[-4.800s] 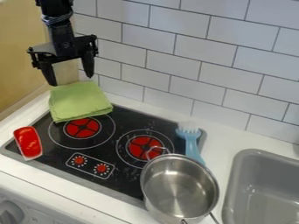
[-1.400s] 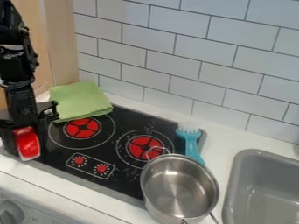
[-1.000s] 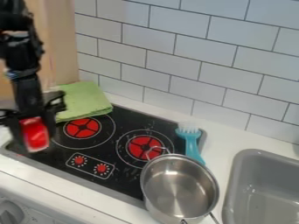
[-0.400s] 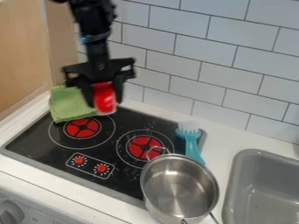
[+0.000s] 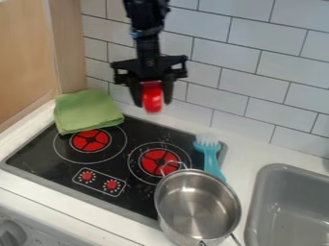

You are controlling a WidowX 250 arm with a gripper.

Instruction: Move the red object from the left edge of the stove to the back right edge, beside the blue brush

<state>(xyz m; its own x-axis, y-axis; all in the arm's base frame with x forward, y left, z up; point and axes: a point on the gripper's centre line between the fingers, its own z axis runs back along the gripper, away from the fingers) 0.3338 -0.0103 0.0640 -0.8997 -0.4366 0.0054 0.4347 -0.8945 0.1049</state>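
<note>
The gripper (image 5: 153,96) hangs above the back part of the stove, in front of the tiled wall. It is shut on a red object (image 5: 152,98), which is held upright between the two fingers, off the surface. Left of it and lower lies a folded green cloth (image 5: 88,111) on the stove's back left corner. The black stovetop (image 5: 48,161) with red burner marks is below the held object.
A steel pot (image 5: 196,205) stands at the stove's front right. Behind it, a blue brush (image 5: 210,158) lies by the stove's right edge. The grey sink (image 5: 260,204) is at the right, and a wooden panel (image 5: 66,48) rises at the left.
The red object left the stovetop's left end in the gripper's hold. Arm and object then travelled up and to the right, past the green cloth. Cloth, pot and brush stayed in place.
</note>
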